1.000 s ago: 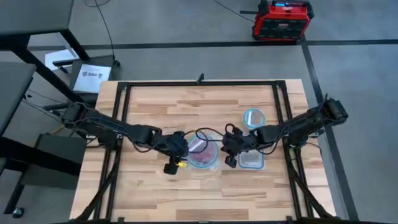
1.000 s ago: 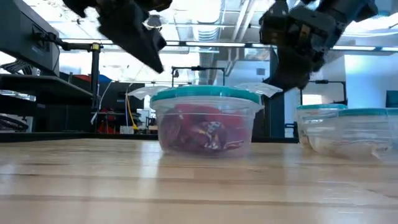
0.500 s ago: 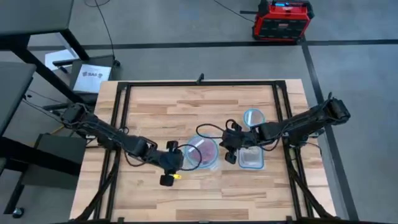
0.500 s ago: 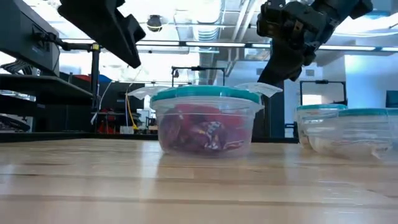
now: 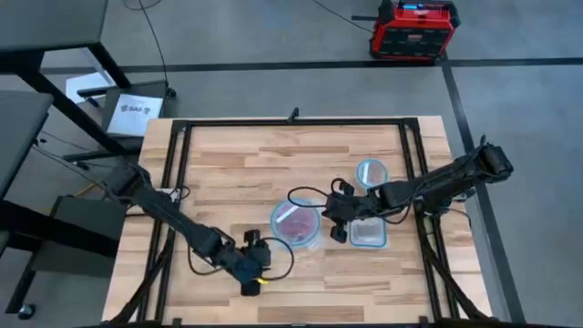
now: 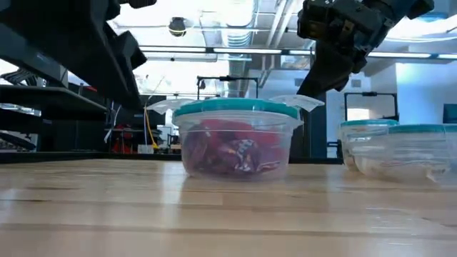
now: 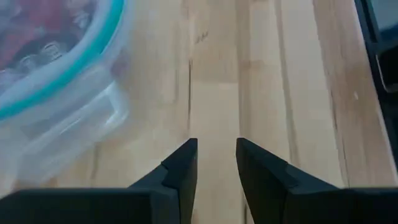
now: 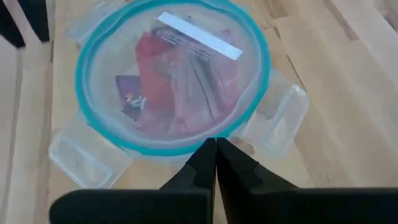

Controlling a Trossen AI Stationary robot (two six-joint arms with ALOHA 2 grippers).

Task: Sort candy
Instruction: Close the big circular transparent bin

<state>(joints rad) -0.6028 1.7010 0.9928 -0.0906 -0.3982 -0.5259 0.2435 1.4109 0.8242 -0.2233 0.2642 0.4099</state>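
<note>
The candy (image 5: 295, 221) lies in a heap of red and purple wrappers inside a clear round bowl (image 5: 282, 235) with a teal rim, which stands near the middle of the wooden tabletop (image 5: 237, 164). In the right wrist view the sweets (image 8: 177, 87) show through the bowl's clear lid (image 8: 99, 50), with a white strip lying across the top of the pile.

The right pincer (image 5: 338, 224) hangs just beside the bowl at its 3 o'clock side; its fingers (image 8: 205, 163) are pressed together with nothing between them, their tips at the bowl's rim. The left pincer (image 5: 254, 275) sits over bare wood at about 7 o'clock from the bowl, a little apart from it; its fingers (image 7: 184, 171) stand slightly parted and hold nothing, the bowl's edge (image 7: 56, 87) showing off to one side.

A clear rectangular tub (image 5: 369, 234) rests at 3 o'clock from the bowl, just past the right pincer, and a smaller round bowl (image 5: 371, 171) stands at about 2 o'clock, touching neither.
</note>
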